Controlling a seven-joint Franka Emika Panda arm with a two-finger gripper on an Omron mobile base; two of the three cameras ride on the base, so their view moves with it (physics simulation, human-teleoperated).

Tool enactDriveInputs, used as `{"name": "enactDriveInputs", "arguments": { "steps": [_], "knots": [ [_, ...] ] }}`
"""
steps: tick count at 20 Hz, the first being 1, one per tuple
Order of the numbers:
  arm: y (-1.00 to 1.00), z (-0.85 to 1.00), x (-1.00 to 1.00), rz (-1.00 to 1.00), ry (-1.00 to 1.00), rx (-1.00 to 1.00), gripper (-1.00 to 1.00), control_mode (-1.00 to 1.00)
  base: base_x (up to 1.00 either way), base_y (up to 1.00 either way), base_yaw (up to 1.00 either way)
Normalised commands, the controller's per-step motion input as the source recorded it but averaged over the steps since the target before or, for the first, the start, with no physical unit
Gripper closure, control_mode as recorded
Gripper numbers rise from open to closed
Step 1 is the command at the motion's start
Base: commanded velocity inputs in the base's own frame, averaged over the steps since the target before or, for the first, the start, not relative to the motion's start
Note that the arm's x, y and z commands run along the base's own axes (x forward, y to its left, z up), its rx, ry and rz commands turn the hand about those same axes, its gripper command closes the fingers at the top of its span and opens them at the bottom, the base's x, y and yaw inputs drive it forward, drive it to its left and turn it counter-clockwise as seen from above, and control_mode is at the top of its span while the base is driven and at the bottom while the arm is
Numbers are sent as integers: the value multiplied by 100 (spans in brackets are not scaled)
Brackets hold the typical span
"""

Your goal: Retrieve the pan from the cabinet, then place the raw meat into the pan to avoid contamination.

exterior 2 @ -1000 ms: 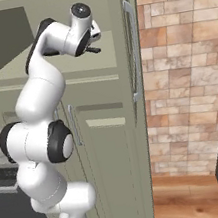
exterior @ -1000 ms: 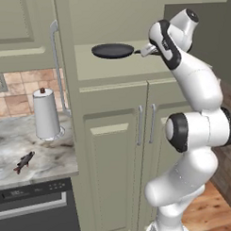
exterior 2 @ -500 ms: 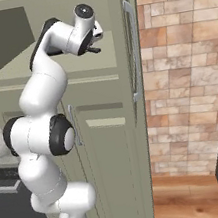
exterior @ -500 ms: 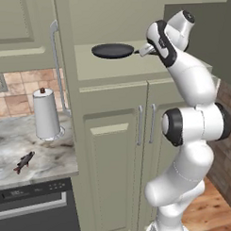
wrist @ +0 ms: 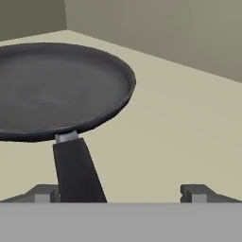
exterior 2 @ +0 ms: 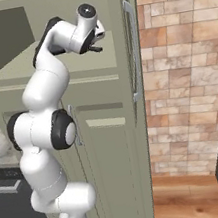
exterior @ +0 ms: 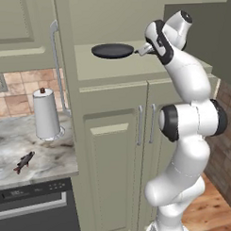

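Since a second ago the arm has straightened a little and its elbow has swung forward and up; the pan [exterior: 113,51] has not moved. The gripper [exterior: 148,49] has stayed right at the end of the pan's handle [wrist: 75,172] on the open shelf of the cabinet [exterior: 118,136].

In the hand view the two fingertips [wrist: 45,193] stand wide apart, nothing clamped. The handle runs up between them but sits hard against the left tip rather than centred. The pan lies flat on the pale shelf, dish away from the hand, handle pointing back at it.

The raw meat [exterior: 23,161], a small dark fish, lies on the marble counter [exterior: 52,155] well below and to the left, near the paper-towel roll [exterior: 45,114], untouched.

Judged step: lining up for the handle grasp, early in the task.

Risks: closing off-centre could let the near tip shove the handle sideways and spin the pan on the shelf instead of pinching it. A grip at the far end of a thin handle leaves the heavy dish levering on the fingers, so it may droop or twist on lift. The open door [exterior: 59,67] stands beside the exit path and could be clipped.
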Motion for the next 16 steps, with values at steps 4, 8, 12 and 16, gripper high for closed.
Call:
{"name": "enactDriveInputs", "arguments": {
  "steps": [4,8,12,16],
  "knots": [
    [0,-2,2,0,0,0,-100,-100,0,0,0],
    [0,-3,0,1,0,0,-100,-100,0,0,0],
    [0,-7,0,3,0,0,-100,-100,0,0,0],
    [3,-9,0,2,0,0,100,-100,0,0,0]
  ]
}}
